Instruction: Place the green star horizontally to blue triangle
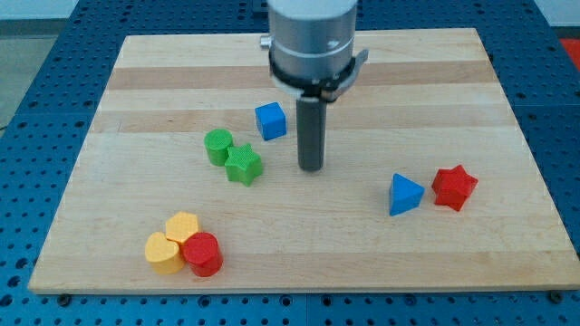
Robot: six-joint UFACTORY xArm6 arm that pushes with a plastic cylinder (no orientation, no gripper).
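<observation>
The green star (244,166) lies left of the board's middle, touching a green cylinder (217,146) on its upper left. The blue triangle (404,194) lies toward the view's right, with a red star (453,187) right beside it. My tip (311,167) stands on the board to the right of the green star, a short gap away, and well left of the blue triangle. The rod hangs from the grey arm head at the view's top.
A blue cube (270,120) sits just up and left of the rod. A yellow heart, a yellow hexagon and a red cylinder (203,254) cluster at the bottom left. The wooden board (507,244) ends near the frame edges.
</observation>
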